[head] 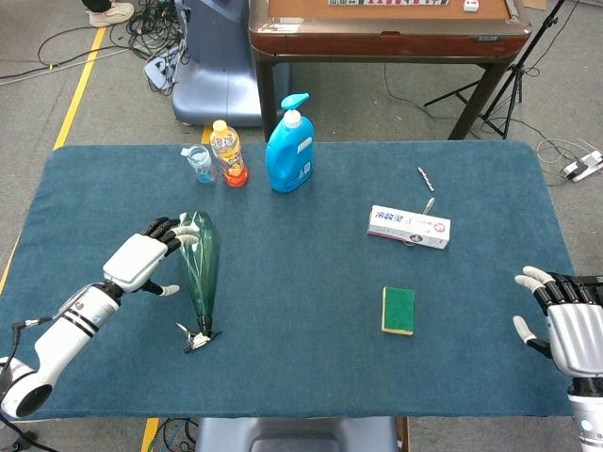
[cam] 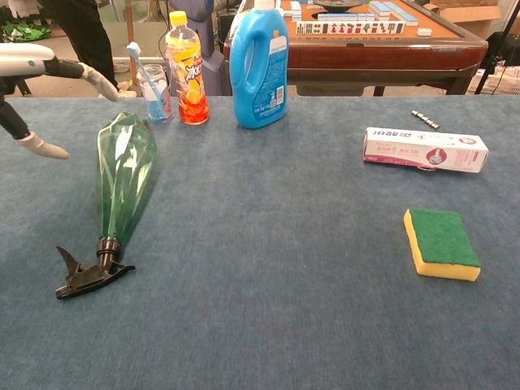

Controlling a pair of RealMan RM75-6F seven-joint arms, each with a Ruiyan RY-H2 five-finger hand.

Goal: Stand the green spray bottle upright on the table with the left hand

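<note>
Lying on its side on the blue table (head: 311,377), the green spray bottle (head: 200,264) points its trigger at you; your left hand (head: 141,259) sits open at its base, right hand (head: 565,320) open too.

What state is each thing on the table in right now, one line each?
green spray bottle: lying on its side, nozzle toward robot.
left hand: open, at the bottle's base, not gripping.
right hand: open, holding nothing.
blue detergent bottle: upright.
orange drink bottle: upright, capped.
toothpaste box: flat.
sponge: flat, green side up.
</note>
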